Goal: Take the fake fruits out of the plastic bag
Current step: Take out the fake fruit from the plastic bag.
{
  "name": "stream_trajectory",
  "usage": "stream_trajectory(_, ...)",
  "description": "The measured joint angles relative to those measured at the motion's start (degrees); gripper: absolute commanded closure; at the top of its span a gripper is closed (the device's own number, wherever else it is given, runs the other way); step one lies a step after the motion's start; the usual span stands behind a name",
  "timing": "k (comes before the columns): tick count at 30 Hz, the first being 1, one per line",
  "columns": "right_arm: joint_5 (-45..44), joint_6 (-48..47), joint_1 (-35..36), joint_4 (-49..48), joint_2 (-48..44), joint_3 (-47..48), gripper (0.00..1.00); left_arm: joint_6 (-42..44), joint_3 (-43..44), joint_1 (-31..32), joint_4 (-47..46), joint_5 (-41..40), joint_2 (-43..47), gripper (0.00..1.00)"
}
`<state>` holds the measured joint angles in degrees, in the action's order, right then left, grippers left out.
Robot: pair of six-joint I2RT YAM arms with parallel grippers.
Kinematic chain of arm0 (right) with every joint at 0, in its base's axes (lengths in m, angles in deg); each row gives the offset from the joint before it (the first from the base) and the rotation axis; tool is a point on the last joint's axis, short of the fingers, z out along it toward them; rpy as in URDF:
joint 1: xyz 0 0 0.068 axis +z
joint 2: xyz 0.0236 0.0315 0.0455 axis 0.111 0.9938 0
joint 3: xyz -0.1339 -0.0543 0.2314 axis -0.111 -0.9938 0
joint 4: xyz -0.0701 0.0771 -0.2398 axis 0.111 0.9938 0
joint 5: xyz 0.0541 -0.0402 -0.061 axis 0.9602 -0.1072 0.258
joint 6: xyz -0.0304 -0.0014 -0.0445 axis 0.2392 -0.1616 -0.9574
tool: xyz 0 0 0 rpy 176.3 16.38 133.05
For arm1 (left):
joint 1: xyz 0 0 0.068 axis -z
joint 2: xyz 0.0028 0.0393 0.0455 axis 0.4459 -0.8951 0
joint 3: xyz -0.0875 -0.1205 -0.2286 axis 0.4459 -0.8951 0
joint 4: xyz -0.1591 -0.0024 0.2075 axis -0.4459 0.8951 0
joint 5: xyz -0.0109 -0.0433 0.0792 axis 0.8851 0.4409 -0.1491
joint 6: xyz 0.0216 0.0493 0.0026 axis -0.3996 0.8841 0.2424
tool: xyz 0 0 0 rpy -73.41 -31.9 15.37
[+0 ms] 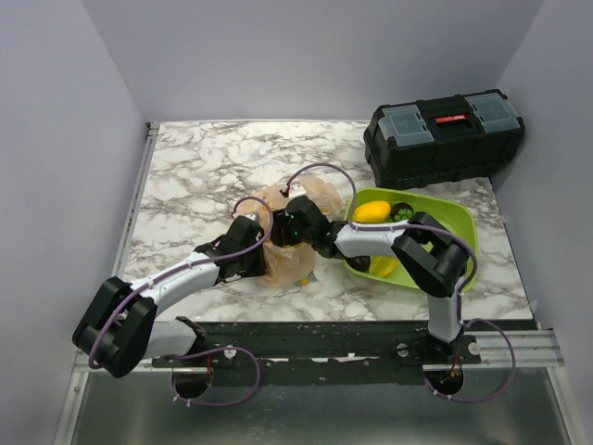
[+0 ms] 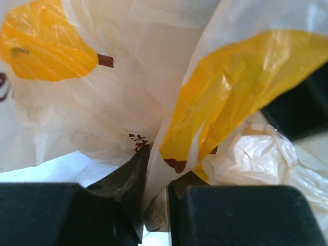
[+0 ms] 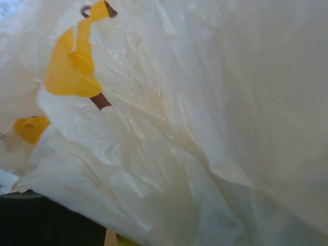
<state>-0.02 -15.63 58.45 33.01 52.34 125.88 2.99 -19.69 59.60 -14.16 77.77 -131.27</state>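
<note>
The peach plastic bag point(image 1: 281, 255) lies crumpled at the table's middle, between my two grippers. My left gripper point(image 1: 257, 243) is at its left side; in the left wrist view point(image 2: 156, 174) its jaws are shut on a fold of the bag's film point(image 2: 154, 77). My right gripper point(image 1: 298, 225) presses into the bag from the right. The bag point(image 3: 205, 102) fills the right wrist view and hides the right finger. A yellow oval fruit point(image 1: 372, 211) and a green one point(image 1: 403, 214) lie in the lime-green tray point(image 1: 454, 222). The dark purple fruit is at the tray's left edge.
A black toolbox point(image 1: 443, 137) stands at the back right, behind the tray. Another yellow piece point(image 1: 384, 267) lies in the tray under my right forearm. A tiny yellow object point(image 1: 301, 281) sits at the bag's near edge. Grey walls close three sides.
</note>
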Motion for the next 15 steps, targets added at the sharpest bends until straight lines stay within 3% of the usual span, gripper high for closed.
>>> stream_trajectory(10, 1.6, 3.6, 0.0, 2.2, -13.5, -1.8, 0.79, -0.2, 4.7, 0.0, 5.2, -7.0, -1.3, 0.87)
stream_trajectory(15, 5.8, 5.8, 0.0, 4.5, -15.5, -2.5, 0.80, -0.2, 8.3, -0.3, 8.5, -11.9, -1.9, 0.87)
